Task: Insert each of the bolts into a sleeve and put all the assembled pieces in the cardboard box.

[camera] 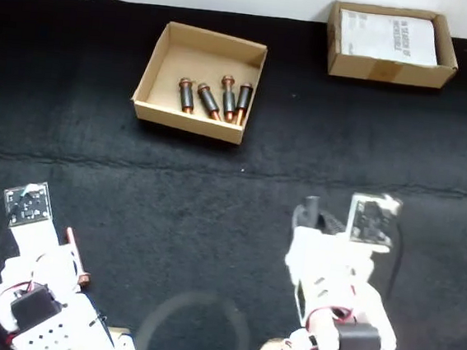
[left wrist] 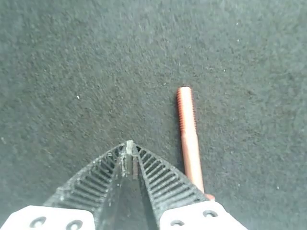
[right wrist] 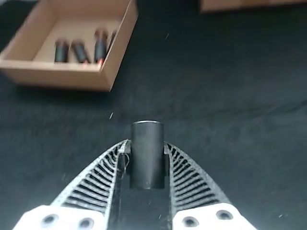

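An open cardboard box at the back left holds several copper bolts in dark sleeves; the box also lies ahead in the right wrist view. One bare copper bolt lies flat on the black mat, just beside my left gripper, which is shut with nothing in it. From above, that bolt rests next to the left arm at the front left. At the front right, my right gripper is shut on a dark sleeve, which points towards the box; the sleeve sticks out of the arm's front.
A second cardboard box with a printed sheet inside stands at the back right. Black mat covers the table between the arms and the boxes. A faint round mark shows at the front centre.
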`<state>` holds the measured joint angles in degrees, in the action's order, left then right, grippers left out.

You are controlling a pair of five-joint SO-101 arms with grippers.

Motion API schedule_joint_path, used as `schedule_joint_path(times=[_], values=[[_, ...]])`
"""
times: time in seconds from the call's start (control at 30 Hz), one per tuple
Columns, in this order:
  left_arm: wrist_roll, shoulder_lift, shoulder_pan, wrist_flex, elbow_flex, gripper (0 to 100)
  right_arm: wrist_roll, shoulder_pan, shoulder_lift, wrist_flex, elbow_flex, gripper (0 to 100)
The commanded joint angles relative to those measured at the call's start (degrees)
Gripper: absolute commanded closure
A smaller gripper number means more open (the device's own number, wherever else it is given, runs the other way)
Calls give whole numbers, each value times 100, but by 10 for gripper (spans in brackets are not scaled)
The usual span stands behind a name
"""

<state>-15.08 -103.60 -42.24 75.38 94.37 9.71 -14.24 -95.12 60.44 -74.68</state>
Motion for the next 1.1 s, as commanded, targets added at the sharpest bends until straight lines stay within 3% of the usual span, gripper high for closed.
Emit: schedule_joint_path(times=[0.0, 0.47, 0.63, 0.97, 1.07], values=[[-9, -4, 48, -220, 31, 990, -44, -356, 778, -57, 303, 991], [-18, -4, 31, -290, 110, 990, -44, -382, 5446, -136, 2624, 991], [-18, -4, 31, -281, 110, 990, -53, -541, 6853, 391, 3160, 991], [44, -4, 84, -325, 92, 990, -53, -664, 8154, 629, 4716, 987], [545, 31, 215, -273, -277, 986, -53, -681, 8409, 620, 5068, 986]])
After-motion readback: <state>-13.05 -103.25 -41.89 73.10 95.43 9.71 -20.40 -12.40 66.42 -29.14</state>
